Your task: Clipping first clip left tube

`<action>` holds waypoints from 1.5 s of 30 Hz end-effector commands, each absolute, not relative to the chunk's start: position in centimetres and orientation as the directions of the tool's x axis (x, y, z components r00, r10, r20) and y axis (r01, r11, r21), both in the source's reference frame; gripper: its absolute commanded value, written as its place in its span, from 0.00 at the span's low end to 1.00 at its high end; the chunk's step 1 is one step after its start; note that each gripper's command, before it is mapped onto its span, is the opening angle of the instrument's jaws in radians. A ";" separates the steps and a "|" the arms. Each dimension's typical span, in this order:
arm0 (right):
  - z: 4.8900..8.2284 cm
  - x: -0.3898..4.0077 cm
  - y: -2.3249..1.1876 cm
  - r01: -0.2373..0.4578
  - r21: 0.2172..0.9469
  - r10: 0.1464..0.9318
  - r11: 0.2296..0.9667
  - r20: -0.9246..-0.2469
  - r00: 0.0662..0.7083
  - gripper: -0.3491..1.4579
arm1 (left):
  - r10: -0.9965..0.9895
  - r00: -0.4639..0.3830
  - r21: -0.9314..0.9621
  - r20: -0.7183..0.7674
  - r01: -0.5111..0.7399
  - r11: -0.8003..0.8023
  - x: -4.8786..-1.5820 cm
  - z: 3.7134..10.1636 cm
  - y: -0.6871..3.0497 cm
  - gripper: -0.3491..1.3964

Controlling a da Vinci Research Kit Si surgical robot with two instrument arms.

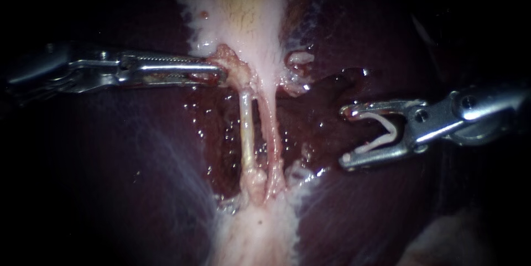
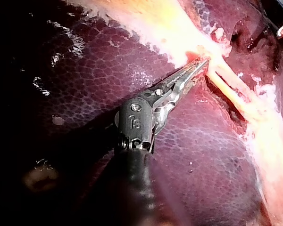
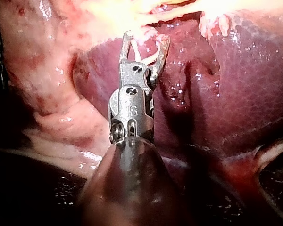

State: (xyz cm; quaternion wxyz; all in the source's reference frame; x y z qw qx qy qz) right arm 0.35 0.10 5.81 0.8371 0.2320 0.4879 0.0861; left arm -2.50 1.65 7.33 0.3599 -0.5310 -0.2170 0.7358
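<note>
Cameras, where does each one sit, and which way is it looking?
Endoscope view: close to the tissue, facing the tubes; left instrument enters from the left, right instrument from the right, carrying a clip.
Left wrist view: on the left arm, looking along its shaft to jaws shut on pale tissue.
Right wrist view: on the right arm, looking along its shaft to jaws holding the clip, liver beyond.
Shared: endoscope and left wrist views both show the left instrument and the tubes.

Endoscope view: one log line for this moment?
left instrument clamped on tissue above left tube | right instrument holding open clip, apart from left tube | left tube not yet clipped
</note>
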 end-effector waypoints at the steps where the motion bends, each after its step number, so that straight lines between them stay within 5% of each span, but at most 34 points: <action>1: 5.81 0.35 0.10 0.082 0.472 0.370 0.878 -0.777 0.509 0.47 | 0.761 -0.177 -0.703 -0.625 -0.297 -0.646 -2.48 7.31 1.66 0.00; 14: 5.81 0.35 0.10 0.083 0.472 0.370 0.878 -0.777 0.509 0.47 | 0.769 -0.148 -0.717 -0.621 -0.289 -0.635 -2.10 6.45 1.78 0.00; 25: 5.80 0.43 0.09 0.082 0.474 0.372 0.877 -0.776 0.509 0.47 | 0.761 -0.140 -0.710 -0.634 -0.285 -0.644 -2.12 6.16 1.70 0.00; 45: 6.17 1.37 -0.42 0.156 0.469 0.337 0.869 -0.794 0.506 0.47 | 0.760 -0.140 -0.710 -0.634 -0.286 -0.644 -2.12 6.17 1.69 0.00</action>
